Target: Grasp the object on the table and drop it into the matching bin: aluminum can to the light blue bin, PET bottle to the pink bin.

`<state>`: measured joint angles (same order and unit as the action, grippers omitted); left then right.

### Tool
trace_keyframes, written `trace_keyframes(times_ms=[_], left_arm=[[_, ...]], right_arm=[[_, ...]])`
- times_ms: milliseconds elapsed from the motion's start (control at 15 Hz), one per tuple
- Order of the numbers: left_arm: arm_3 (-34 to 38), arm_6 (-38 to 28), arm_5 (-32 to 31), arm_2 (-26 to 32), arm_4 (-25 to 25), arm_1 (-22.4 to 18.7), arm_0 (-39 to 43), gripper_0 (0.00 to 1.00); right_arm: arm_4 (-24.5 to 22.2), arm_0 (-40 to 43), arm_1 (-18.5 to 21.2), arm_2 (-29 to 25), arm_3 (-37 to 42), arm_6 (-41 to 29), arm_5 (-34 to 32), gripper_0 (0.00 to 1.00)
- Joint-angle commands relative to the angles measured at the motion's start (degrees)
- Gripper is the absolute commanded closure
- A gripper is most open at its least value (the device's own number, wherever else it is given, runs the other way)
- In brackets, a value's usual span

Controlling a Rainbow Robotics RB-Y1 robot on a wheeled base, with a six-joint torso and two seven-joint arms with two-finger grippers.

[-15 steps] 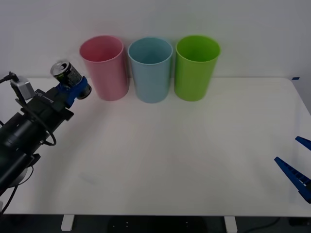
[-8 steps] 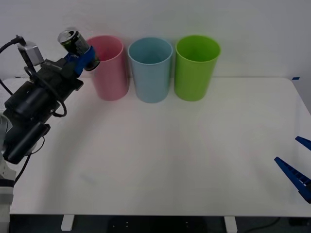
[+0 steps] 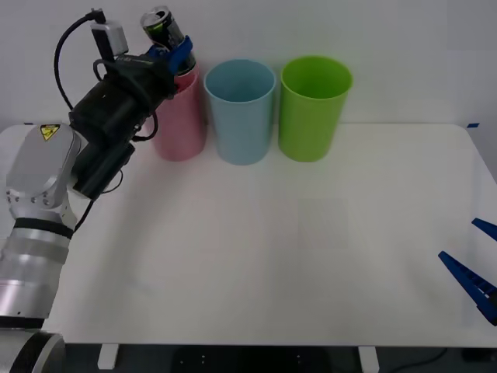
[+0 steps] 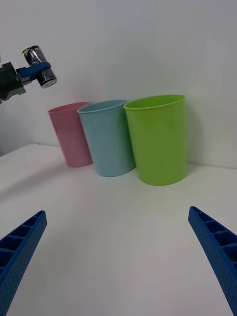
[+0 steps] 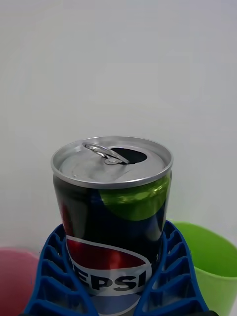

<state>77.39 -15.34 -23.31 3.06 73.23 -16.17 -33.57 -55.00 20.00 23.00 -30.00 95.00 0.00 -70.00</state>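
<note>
At the upper left of the front view, the Pepsi can (image 3: 161, 29) is clamped by the left gripper (image 3: 178, 56) above the pink bin (image 3: 180, 124); the right gripper (image 3: 475, 273) is held open at the lower right.

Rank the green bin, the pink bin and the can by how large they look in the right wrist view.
1. Green bin, nearest the camera, so partly perspective.
2. Pink bin, partly hidden by the blue bin.
3. Can, held by the left claw.
</note>
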Motion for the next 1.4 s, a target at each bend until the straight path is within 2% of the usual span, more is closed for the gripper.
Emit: trace_keyframes(times_ms=[67, 333, 533, 733, 933, 1267, 1333, 1400], left_arm=[[-8.31, 0.39, 3.54, -2.62, 0.16, 0.0, -7.83, 1.0], [-19.65, 1.8, 11.1, -8.69, -2.04, 0.27, -17.93, 1.0], [-27.56, 5.49, 14.43, -13.17, -5.03, 0.27, -23.73, 1.0], [-32.66, 6.02, 18.21, -18.27, -6.87, 0.97, -28.13, 1.0], [-32.83, 6.81, 20.06, -18.88, -6.52, 2.73, -28.39, 1.0], [-32.83, 7.6, 20.24, -18.88, -6.87, 3.17, -28.31, 0.98], [-32.83, 7.6, 20.15, -18.88, -6.96, 3.17, -28.31, 0.91], [-32.83, 7.6, 20.24, -18.97, -7.05, 3.17, -28.31, 0.37]], right_arm=[[0.0, 0.0, 0.0, 0.0, 0.0, 0.0, 0.0, 0.0], [0.0, 0.0, 0.0, 0.0, 0.0, 0.0, 0.0, 0.0], [0.0, 0.0, 0.0, 0.0, 0.0, 0.0, 0.0, 0.0], [0.0, 0.0, 0.0, 0.0, 0.0, 0.0, 0.0, 0.0], [0.0, 0.0, 0.0, 0.0, 0.0, 0.0, 0.0, 0.0], [0.0, 0.0, 0.0, 0.0, 0.0, 0.0, 0.0, 0.0], [0.0, 0.0, 0.0, 0.0, 0.0, 0.0, 0.0, 0.0], [0.0, 0.0, 0.0, 0.0, 0.0, 0.0, 0.0, 0.0]])
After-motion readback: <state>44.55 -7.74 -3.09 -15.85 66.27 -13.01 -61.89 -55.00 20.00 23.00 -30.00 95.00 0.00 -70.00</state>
